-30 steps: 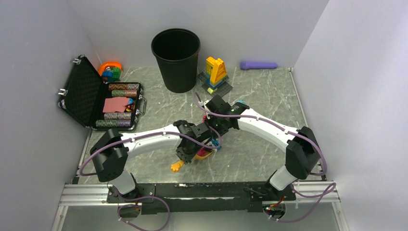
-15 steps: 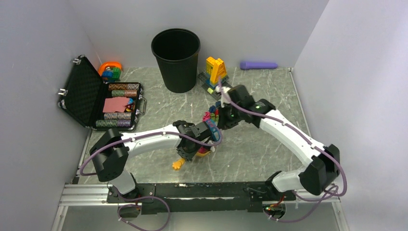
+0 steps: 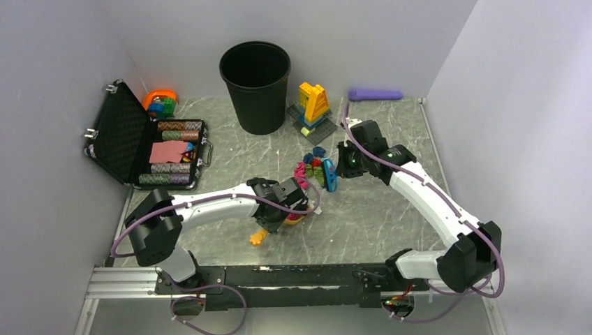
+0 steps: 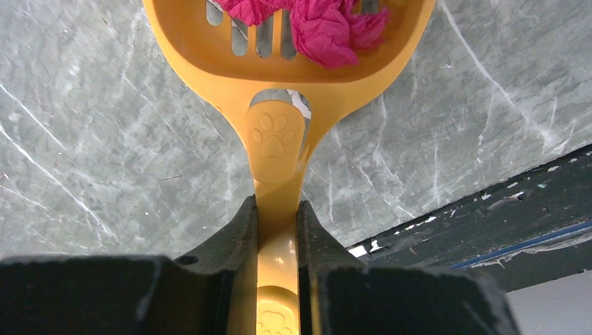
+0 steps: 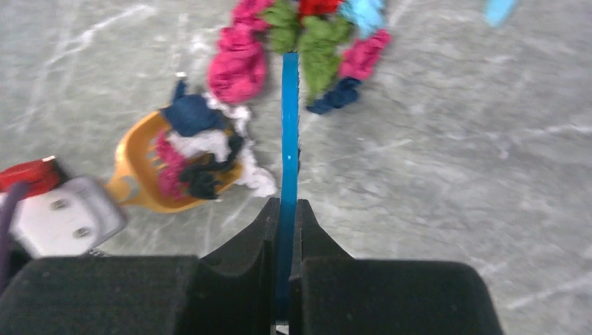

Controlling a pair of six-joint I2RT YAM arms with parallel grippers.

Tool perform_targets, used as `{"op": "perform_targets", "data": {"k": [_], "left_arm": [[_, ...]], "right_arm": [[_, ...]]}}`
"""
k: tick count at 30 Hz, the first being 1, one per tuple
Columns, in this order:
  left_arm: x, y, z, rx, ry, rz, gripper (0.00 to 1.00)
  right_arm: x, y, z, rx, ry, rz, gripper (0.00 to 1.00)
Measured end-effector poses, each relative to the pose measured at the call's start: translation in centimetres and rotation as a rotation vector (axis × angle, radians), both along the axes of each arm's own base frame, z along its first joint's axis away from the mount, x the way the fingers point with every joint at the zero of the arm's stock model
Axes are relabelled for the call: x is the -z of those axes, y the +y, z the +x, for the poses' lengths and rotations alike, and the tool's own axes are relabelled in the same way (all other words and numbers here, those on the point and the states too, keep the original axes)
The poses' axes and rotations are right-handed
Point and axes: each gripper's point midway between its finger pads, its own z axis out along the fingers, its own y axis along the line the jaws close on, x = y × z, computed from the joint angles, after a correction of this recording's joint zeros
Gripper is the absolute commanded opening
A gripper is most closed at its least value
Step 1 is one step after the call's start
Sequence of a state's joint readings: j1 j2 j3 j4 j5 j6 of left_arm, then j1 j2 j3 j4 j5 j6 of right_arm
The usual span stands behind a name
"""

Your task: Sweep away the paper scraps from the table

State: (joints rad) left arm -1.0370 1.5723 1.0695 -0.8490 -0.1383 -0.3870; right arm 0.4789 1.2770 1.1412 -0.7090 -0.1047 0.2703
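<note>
Our left tool [image 4: 277, 207] was clamped on the scoop [image 4: 276, 136], with some scraps [image 5: 241, 66] inside and the rest heaped on the table [image 5: 433, 174] nearby. Our right tool [image 5: 287, 213] pinched the brush [image 5: 289, 118] in the air, clear of that heap. We judged a hasty stroke could scatter them past the scoop.

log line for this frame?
left gripper: shut on orange scoop | right gripper: shut on blue brush | paper scraps: some scooped, some on table

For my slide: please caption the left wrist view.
Left claw grips orange scoop holding pink paper scraps over the grey table.
</note>
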Motion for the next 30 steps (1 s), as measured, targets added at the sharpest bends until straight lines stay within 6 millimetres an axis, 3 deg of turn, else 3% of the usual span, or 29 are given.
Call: {"op": "perform_targets", "data": {"k": [6,10,15,24,30], "left_arm": [[0.0,0.0,0.0,0.001,0.001,-0.001,0.00],[0.0,0.0,0.0,0.001,0.002,0.000,0.00],[0.1,0.0,0.0,0.002,0.006,0.007,0.00],[0.0,-0.5,0.3,0.004,0.006,0.009,0.00],[0.1,-0.6,0.3,0.004,0.004,0.004,0.00]], "right_arm": [[4.0,-3.2,0.7,0.129,0.094,-0.201,0.00],[7.0,-3.8,-0.1,0.147,0.193,-0.300,0.00],[7.3,-1.6,-0.7,0.094,0.206,-0.259,0.00],[6.2,5.4,-1.9,-0.044,0.254,0.006,0.00],[4.8,7.7,-2.2,-0.098,0.258,0.109,0.00]]}}
